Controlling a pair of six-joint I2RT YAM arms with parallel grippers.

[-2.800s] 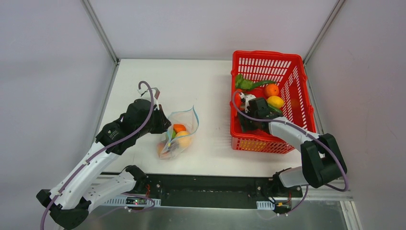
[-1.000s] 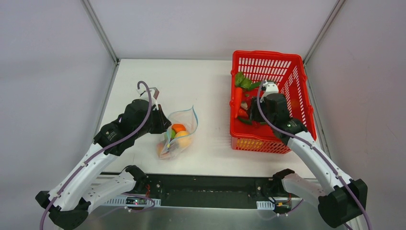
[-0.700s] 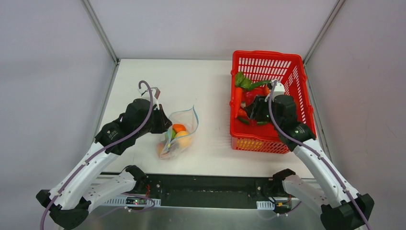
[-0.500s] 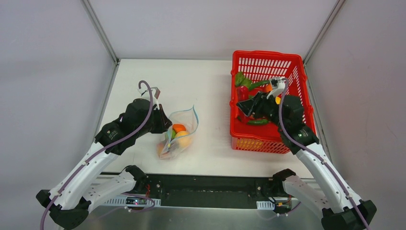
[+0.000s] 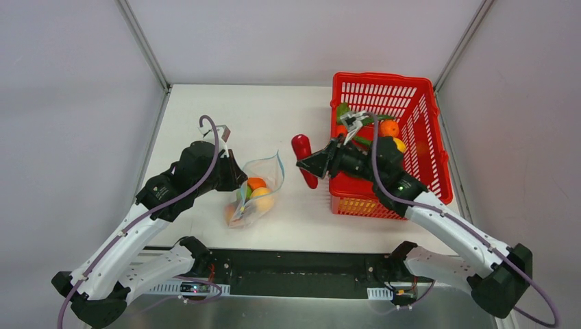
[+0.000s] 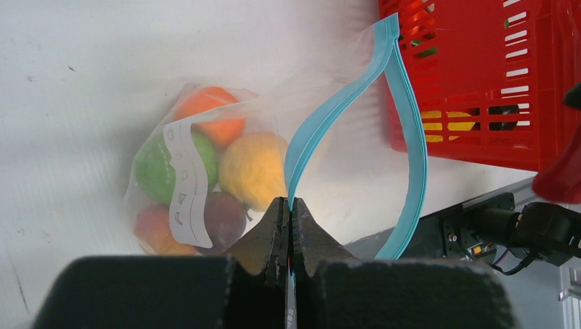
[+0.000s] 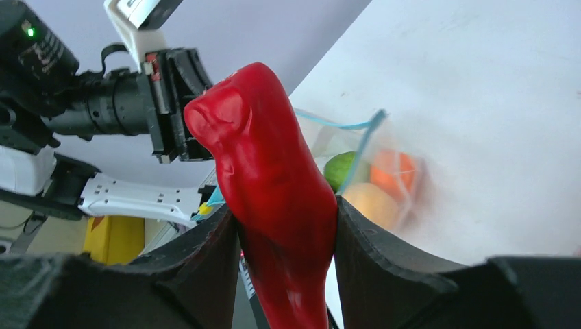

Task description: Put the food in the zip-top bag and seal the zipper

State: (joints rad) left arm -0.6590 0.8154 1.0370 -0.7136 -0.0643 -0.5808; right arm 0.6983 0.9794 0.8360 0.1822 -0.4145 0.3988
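Pepper (image 7: pixel 264 157), red, sits clamped between fingers of right hand (image 7: pixel 282 223), jutting beyond.

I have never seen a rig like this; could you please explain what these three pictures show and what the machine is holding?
Two robot arms are bolted at the near edge of a white table. One picture looks down from above and behind them; the other two come from a camera on each wrist. On the table lie a clear zip-top bag with toy fruit inside, and a red basket with more food. The left gripper pinches the bag's teal zipper, and the bag's mouth gapes open. The right gripper holds a red pepper above the table, between basket and bag.
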